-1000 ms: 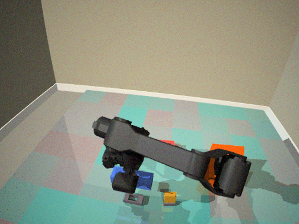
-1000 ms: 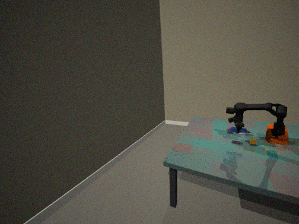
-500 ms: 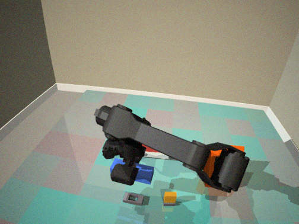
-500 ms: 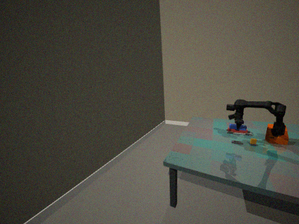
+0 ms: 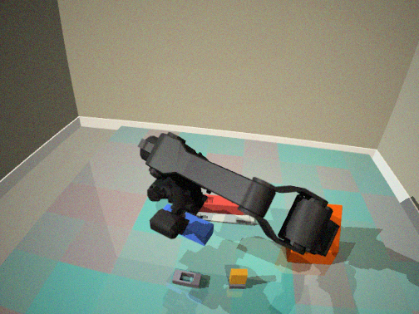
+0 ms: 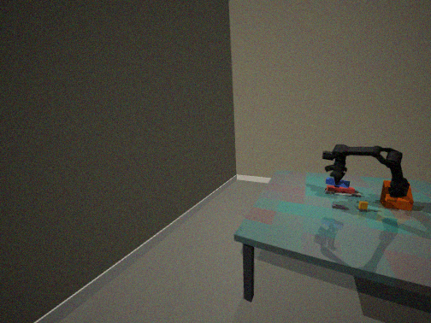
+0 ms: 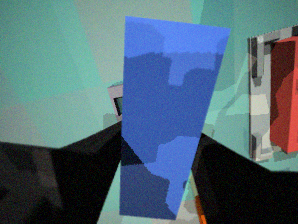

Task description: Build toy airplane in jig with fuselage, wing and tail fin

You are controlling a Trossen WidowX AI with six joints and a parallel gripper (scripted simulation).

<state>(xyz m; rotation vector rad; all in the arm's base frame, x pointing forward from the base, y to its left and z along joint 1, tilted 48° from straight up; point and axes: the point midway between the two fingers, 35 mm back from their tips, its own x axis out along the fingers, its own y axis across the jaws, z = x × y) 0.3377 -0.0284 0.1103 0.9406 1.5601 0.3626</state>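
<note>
Above the patchy table (image 6: 291, 222), your gripper (image 7: 159, 165) squeezed the blue wing (image 7: 167, 115) beside the red fuselage (image 7: 285, 95).

The gripper (image 5: 183, 216), clamped on the blue wing (image 5: 199, 228), hangs just beside the red fuselage (image 5: 220, 204) in its grey cradle (image 5: 226, 218), so little room lies between them. Nearer the table's (image 6: 274, 232) front edge, a small grey block (image 5: 186, 277) and a yellow block (image 5: 239, 277) stand apart with a gap between them.
</note>
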